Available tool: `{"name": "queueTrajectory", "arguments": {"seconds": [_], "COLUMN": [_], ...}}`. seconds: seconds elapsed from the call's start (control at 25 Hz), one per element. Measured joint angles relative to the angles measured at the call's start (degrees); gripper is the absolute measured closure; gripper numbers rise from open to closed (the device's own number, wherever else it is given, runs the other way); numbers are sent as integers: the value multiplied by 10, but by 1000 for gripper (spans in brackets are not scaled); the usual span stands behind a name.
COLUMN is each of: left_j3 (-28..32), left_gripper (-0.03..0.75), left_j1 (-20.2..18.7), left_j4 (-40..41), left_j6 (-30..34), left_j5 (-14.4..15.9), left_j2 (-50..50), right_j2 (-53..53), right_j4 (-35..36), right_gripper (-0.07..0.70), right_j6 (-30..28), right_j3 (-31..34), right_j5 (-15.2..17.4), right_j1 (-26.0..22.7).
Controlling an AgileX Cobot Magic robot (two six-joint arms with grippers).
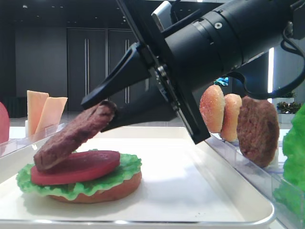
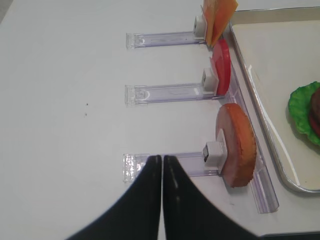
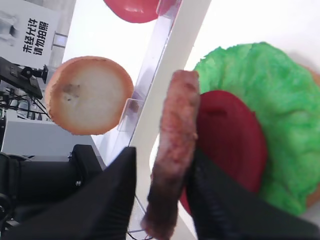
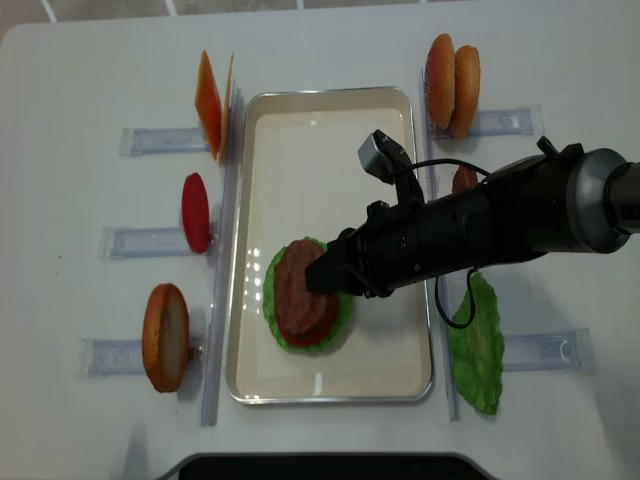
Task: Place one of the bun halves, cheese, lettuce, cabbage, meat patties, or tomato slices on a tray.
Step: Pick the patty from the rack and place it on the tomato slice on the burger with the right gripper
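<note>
On the white tray (image 1: 190, 191) lies a stack: a bun half (image 1: 109, 193), lettuce (image 1: 123, 172) and a tomato slice (image 1: 81, 167). A dark brown meat patty (image 1: 74, 136) leans tilted on the tomato, its upper edge between the fingers of my right gripper (image 1: 102, 107). In the right wrist view the jaws of that gripper (image 3: 164, 152) stand apart: one finger touches the patty (image 3: 175, 150), the other shows a gap. My left gripper (image 2: 162, 157) is shut and empty over the table, beside a holder with a bun half (image 2: 237, 145).
Clear holders flank the tray. On the left stand cheese slices (image 4: 210, 100), a tomato slice (image 4: 195, 212) and a bun half (image 4: 165, 337). On the right stand two domed buns (image 4: 452, 72), a second patty (image 1: 257, 130) and lettuce (image 4: 478, 345).
</note>
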Motion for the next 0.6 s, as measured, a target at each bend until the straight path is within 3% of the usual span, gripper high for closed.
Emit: {"name": "queueTrajectory", "arguments": {"seconds": [0.12, 0.2, 0.48, 0.6], "left_j3": [0, 0, 0, 0], "left_gripper": [716, 716, 716, 716], "left_j1": [0, 0, 0, 0], "left_j4": [0, 0, 0, 0], "left_j6": [0, 0, 0, 0], "left_j5": [0, 0, 0, 0], "left_j2": [0, 0, 0, 0], "right_j2": [0, 0, -16, -46], "right_j4": [-2, -7, -28, -61], "right_gripper": [272, 235, 214, 214], "right_j6": [0, 0, 7, 26], "right_j3": [0, 0, 0, 0], "right_j5": [1, 1, -6, -48], "right_j1": [0, 0, 0, 5]}}
